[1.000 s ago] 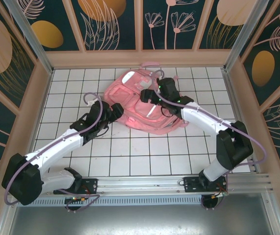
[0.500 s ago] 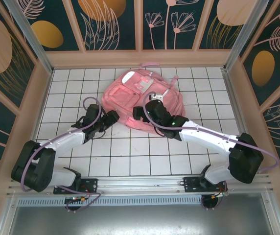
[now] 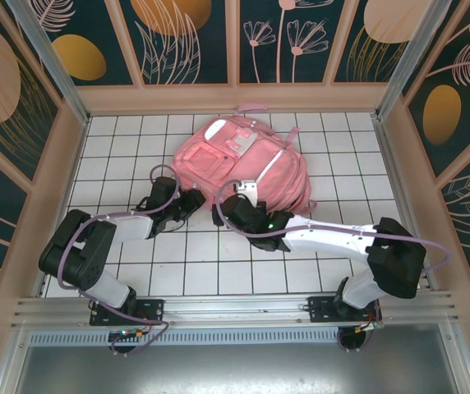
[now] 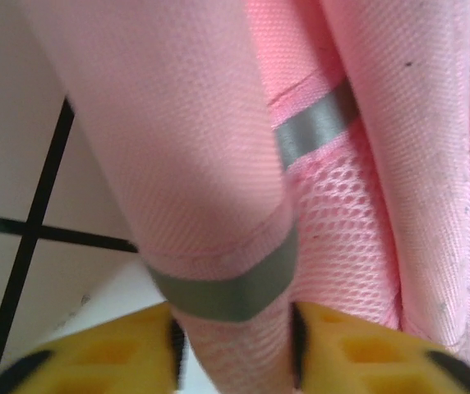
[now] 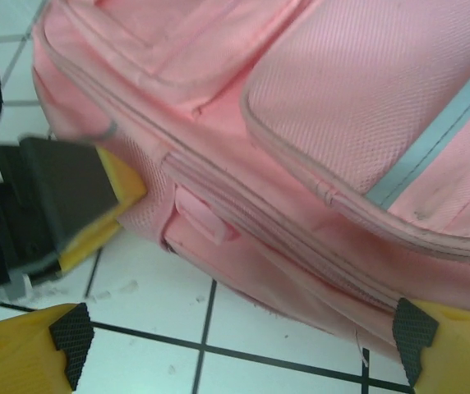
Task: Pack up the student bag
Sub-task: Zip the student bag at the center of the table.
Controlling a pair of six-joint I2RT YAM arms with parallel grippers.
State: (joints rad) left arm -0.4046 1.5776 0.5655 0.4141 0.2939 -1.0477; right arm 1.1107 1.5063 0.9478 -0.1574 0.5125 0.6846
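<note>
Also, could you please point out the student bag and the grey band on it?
student bag (image 3: 214, 160), top external view, its front pocket.
grey band (image 4: 218, 300), left wrist view, middle of the band.

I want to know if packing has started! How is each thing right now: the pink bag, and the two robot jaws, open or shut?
student bag: lying flat on the table, front pockets up, zips look closed.
left gripper: jaws closed on a fold of the bag's pink fabric.
right gripper: jaws wide open, holding nothing, at the bag's near edge.
</note>
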